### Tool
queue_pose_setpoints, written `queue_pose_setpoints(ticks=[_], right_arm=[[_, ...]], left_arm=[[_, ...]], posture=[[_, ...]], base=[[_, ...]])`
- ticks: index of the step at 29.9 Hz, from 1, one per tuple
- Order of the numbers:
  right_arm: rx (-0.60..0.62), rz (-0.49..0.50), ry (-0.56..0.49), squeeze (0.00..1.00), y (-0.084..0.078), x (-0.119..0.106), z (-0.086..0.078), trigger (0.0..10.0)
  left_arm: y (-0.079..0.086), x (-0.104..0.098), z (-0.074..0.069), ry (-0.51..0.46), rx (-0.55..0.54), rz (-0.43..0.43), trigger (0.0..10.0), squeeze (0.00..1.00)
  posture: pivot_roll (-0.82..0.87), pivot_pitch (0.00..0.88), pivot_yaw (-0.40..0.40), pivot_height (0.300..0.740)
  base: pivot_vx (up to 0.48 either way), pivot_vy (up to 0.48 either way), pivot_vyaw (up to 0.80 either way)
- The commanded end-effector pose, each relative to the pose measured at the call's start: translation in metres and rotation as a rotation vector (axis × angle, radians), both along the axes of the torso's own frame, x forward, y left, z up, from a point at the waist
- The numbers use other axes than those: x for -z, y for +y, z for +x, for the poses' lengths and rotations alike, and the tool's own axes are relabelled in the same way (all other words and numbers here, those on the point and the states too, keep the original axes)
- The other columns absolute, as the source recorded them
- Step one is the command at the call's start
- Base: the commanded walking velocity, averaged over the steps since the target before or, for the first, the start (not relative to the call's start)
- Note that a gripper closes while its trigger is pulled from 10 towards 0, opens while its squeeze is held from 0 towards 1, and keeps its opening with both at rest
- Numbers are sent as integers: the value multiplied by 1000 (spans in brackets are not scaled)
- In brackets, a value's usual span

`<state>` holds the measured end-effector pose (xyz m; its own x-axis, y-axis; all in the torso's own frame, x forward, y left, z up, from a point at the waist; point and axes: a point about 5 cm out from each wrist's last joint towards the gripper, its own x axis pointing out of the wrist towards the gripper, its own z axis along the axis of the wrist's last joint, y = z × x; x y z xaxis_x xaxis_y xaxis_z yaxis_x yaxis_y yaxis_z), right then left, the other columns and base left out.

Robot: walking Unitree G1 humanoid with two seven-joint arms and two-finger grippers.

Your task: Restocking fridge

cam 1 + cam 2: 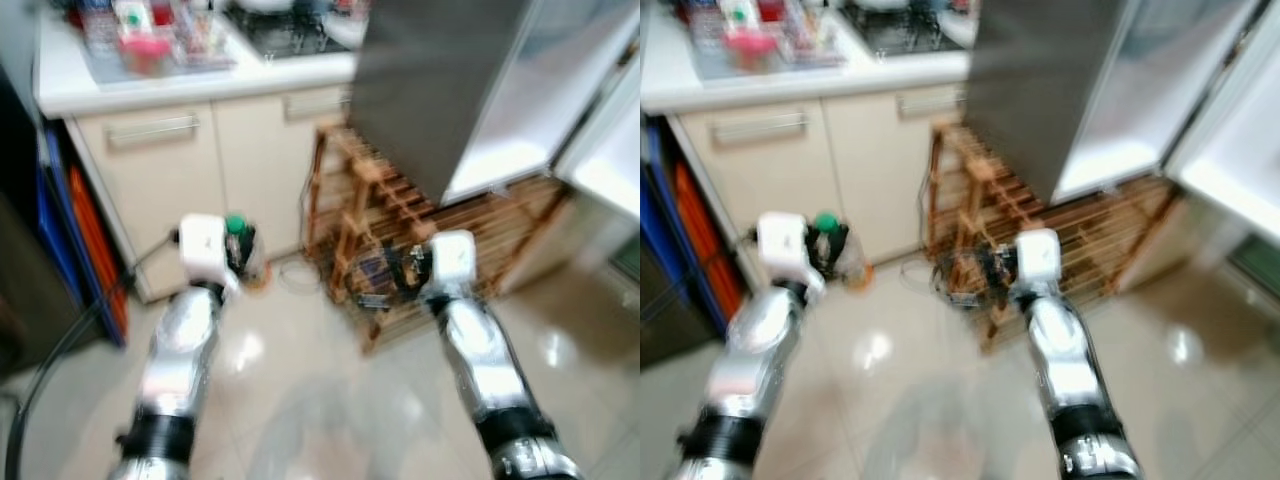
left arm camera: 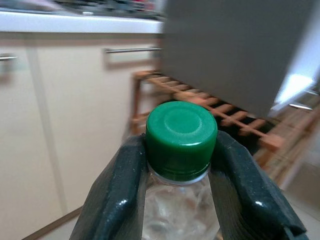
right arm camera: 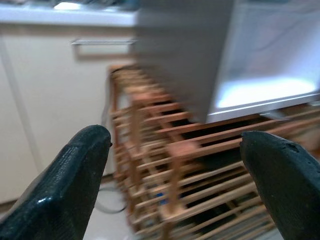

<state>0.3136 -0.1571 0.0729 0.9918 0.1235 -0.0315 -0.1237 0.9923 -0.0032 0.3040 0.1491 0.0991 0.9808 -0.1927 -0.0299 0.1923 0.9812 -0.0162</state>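
Note:
My left gripper [image 2: 180, 170] is shut on a clear plastic bottle with a green cap [image 2: 181, 137]; both fingers [image 2: 117, 192] press against its neck. In the head views the bottle [image 1: 240, 245] is held low in front of the cream cabinet. My right gripper [image 3: 177, 165] is open with nothing between its fingers [image 3: 75, 175], and it points at the wooden rack [image 3: 165, 155]. The fridge door [image 1: 440, 80] stands open ahead on the right, and its white inside [image 1: 545, 90] shows. The head views are blurred.
A white counter [image 1: 150, 85] with several containers and a stove top runs along the back left. A wooden slatted rack [image 1: 390, 230] stands on the tiled floor under the fridge. Cables and orange and blue items lie at the left.

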Motion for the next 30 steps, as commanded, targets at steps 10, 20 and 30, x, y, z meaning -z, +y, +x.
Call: queue_pose_setpoints(ticks=[10, 20, 30], right_arm=[[275, 66, 0, 0, -30, 7, -7, 10000], [246, -8, -9, 0, -29, 14, -18, 10000], [127, -47, -20, 0, -9, 7, -7, 10000]], left_arm=[[37, 6, -6, 6, -173, 3, 10000, 0], [28, -6, -16, -59, -105, -14, 10000, 0], [12, -19, -11, -127, -19, 13, 10000, 0]], posture=[[20, 0, -40, 740], [24, 0, -50, 740], [0, 0, -41, 740]], base=[[0, 0, -598], [0, 0, -591], [400, -235, -123]])
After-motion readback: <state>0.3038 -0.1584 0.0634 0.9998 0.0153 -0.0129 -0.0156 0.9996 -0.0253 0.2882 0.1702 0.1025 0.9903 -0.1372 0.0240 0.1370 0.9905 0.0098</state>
